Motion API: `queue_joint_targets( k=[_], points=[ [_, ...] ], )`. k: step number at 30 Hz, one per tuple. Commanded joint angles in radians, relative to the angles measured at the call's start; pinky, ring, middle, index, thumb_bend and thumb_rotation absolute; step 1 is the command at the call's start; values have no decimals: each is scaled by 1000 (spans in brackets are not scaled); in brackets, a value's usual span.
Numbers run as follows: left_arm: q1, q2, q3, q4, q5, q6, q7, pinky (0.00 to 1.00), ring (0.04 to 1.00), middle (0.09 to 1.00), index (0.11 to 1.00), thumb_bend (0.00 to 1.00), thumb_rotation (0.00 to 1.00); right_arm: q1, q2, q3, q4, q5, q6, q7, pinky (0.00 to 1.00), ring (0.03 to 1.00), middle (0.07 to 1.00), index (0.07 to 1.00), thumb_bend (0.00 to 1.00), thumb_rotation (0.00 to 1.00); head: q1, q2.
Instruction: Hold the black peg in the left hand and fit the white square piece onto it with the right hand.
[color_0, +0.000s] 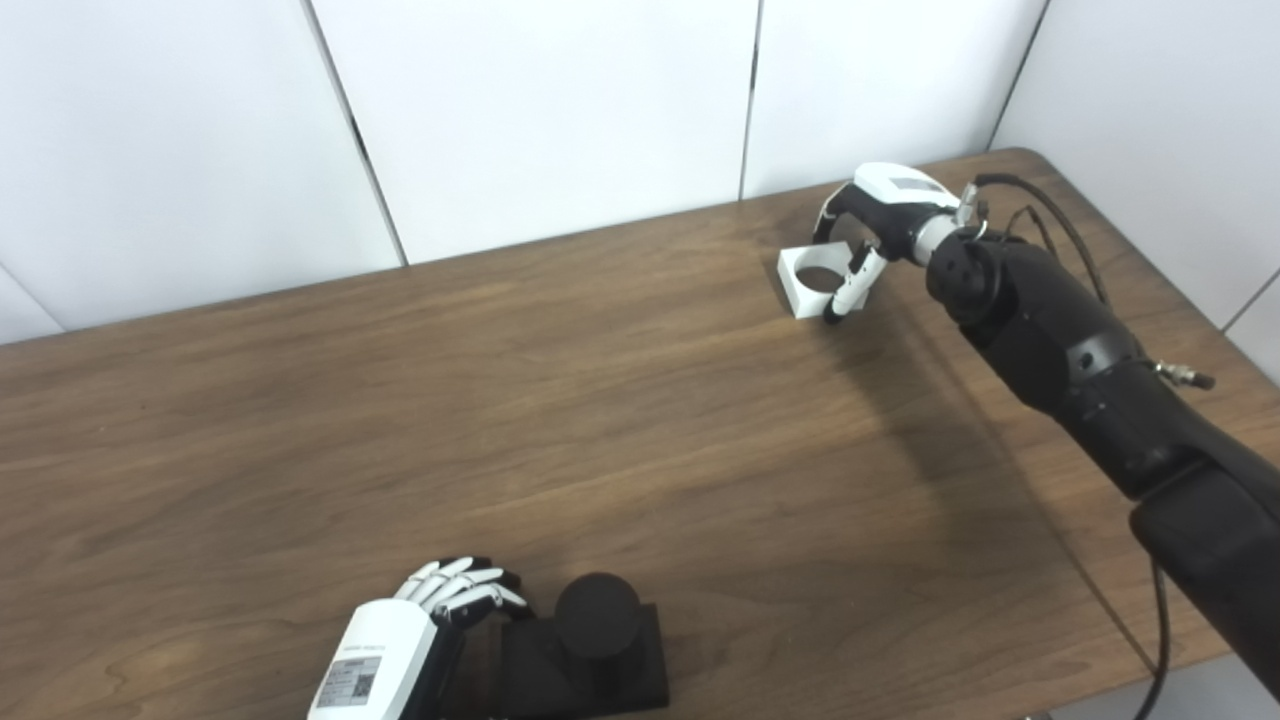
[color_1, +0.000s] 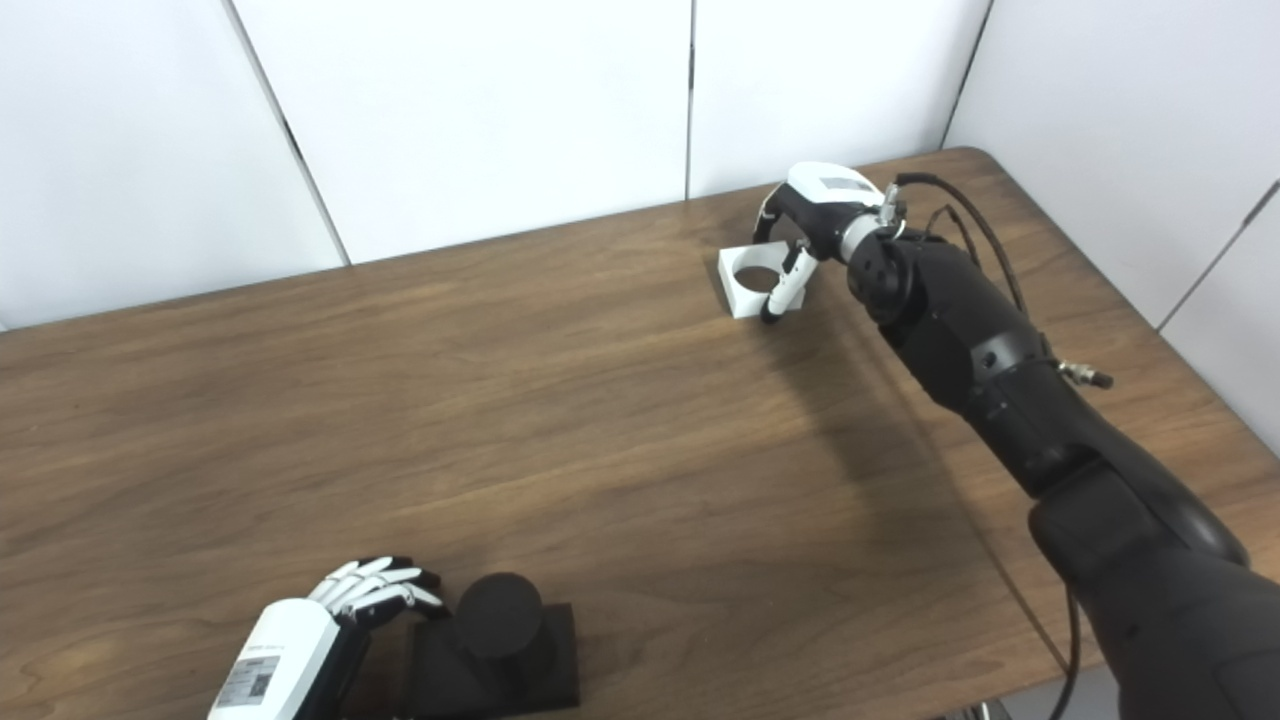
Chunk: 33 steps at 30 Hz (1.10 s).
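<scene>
The black peg (color_0: 598, 612), a round post on a square black base, stands at the table's near edge. My left hand (color_0: 420, 630) is right beside the base's left side. Its fingers are bent and their tips touch the base's far left corner; the thumb is hidden. The white square piece (color_0: 815, 280), with a round hole, lies on the table at the far right. My right hand (color_0: 870, 225) is closing around it, with the fingers arched over its far side and the thumb against its near right corner. It also shows in the right eye view (color_1: 750, 283).
The brown wooden table (color_0: 600, 400) has white wall panels behind it. Its right edge and rounded far right corner lie close to my right arm (color_0: 1080, 370). A black cable runs along that arm.
</scene>
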<state>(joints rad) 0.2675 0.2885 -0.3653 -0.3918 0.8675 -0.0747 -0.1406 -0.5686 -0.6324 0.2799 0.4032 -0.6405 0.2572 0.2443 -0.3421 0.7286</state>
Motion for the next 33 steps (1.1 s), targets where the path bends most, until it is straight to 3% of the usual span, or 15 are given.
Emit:
queue_joint_targets(
  k=[1, 9, 13, 21, 27, 33],
  points=[
    [30, 9, -12, -1, 8, 9, -40, 861, 843, 769, 488, 517, 45, -30, -21, -22, -27, 3, -28, -28, 819, 906, 813, 485, 522, 133, -1, 2],
    [26, 2, -11, 15, 9, -5, -19, 850, 837, 767, 488, 517, 44, -19, -23, -20, -31, -6, -31, -28, 808, 903, 814, 486, 522, 130, 6, -2],
    [21, -5, -13, 14, 22, 4, -29, 858, 842, 770, 488, 517, 45, -14, -44, -13, -104, -7, -34, 19, 821, 904, 810, 486, 523, 131, 26, 4],
    [4, -21, -16, 19, 38, 15, -34, 848, 839, 767, 488, 517, 44, 52, -116, -10, -505, -24, -1, 234, 872, 916, 828, 486, 523, 133, 80, 16],
    [-6, -35, -16, 23, 52, 31, -36, 838, 833, 764, 488, 517, 43, 113, -132, -44, -785, 2, 68, 379, 895, 922, 831, 486, 522, 133, 108, 23],
    [-17, -46, -19, 27, 63, 48, -44, 843, 838, 768, 488, 516, 43, 148, -129, -71, -989, 37, 121, 499, 886, 921, 825, 485, 523, 132, 144, 36]
  ],
)
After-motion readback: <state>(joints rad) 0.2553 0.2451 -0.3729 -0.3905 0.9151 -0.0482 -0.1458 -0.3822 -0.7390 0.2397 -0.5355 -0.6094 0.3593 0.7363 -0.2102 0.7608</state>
